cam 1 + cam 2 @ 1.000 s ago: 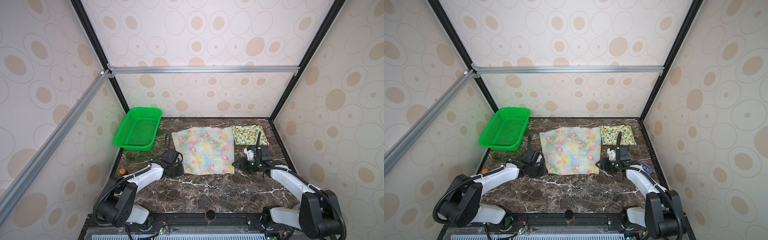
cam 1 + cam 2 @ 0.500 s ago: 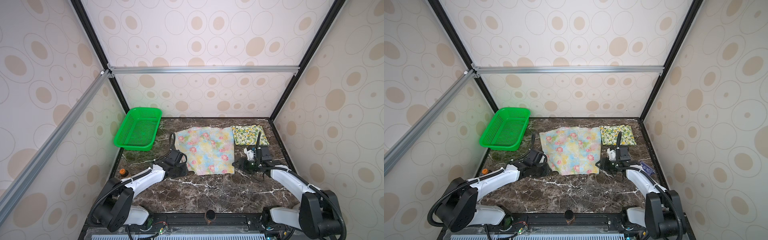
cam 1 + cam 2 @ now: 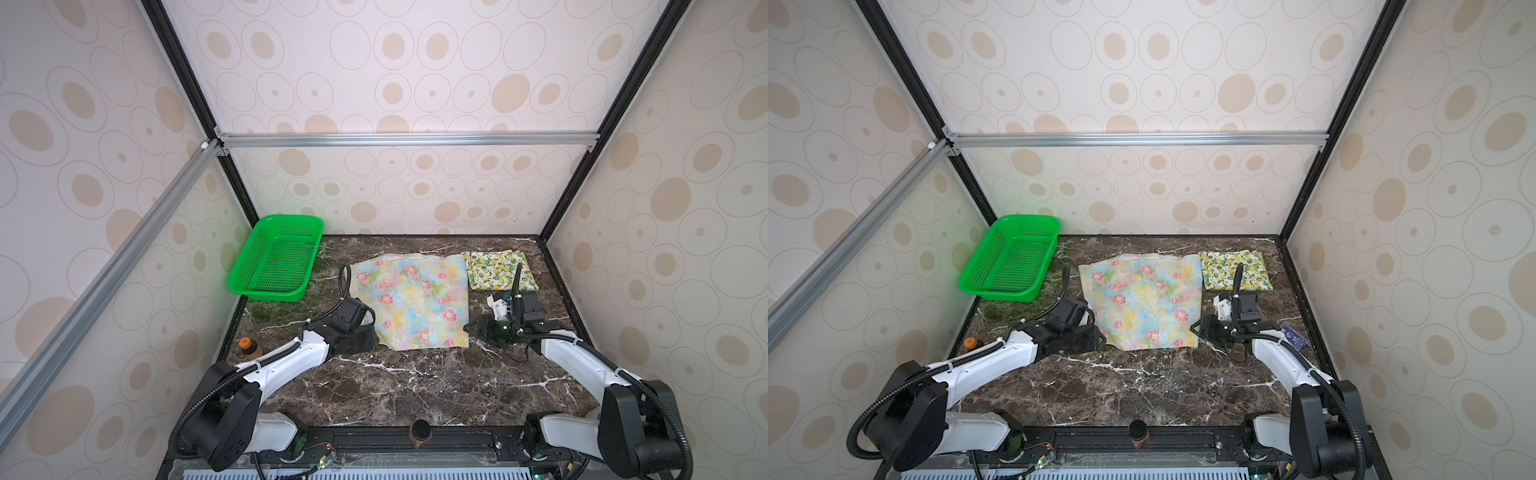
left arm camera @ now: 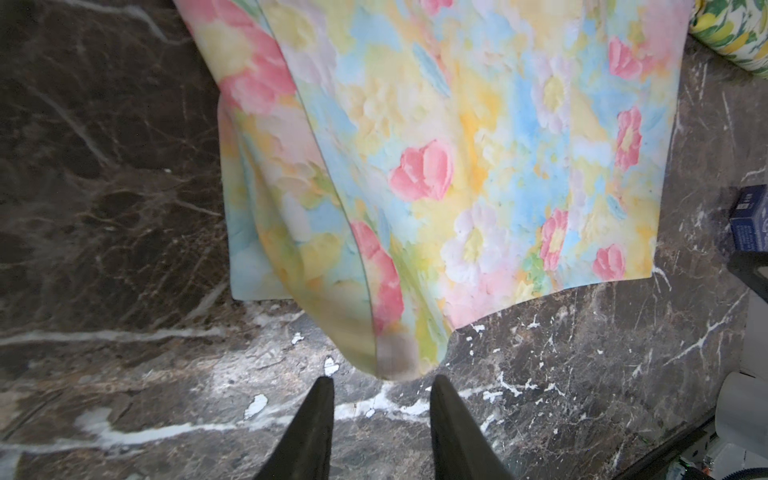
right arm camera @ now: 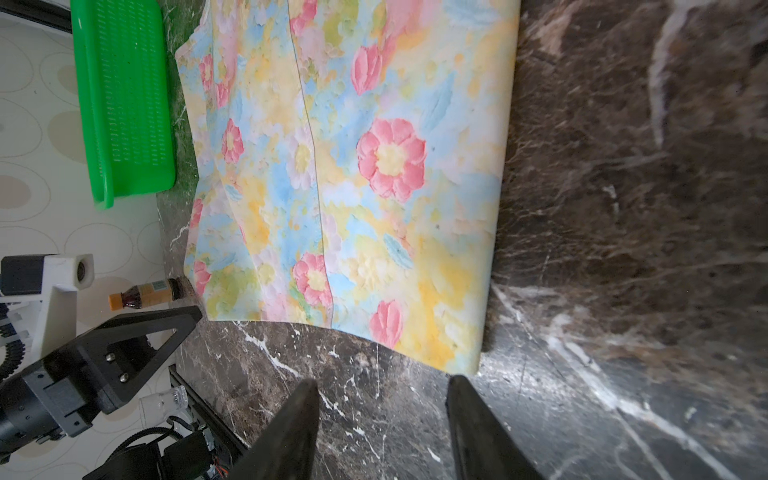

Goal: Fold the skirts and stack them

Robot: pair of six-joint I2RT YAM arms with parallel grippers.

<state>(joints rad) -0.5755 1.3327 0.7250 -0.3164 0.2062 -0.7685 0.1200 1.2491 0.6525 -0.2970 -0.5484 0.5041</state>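
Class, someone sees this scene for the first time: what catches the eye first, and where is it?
The pastel flowered skirt spread mid-table stands out first, with the bright green mesh basket at the back left corner. A smaller folded lemon-print skirt lies at the back right, and the left gripper and right gripper sit open at the flowered skirt's near corners.

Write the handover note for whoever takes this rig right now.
Left gripper: open, empty, at the near left corner of the floral skirt.
Right gripper: open, empty, by its near right corner.
The floral skirt lies in the middle of the table, apparently only partly folded; the lemon skirt sits folded at far right.
Left: finish folding the floral skirt, stack the two.
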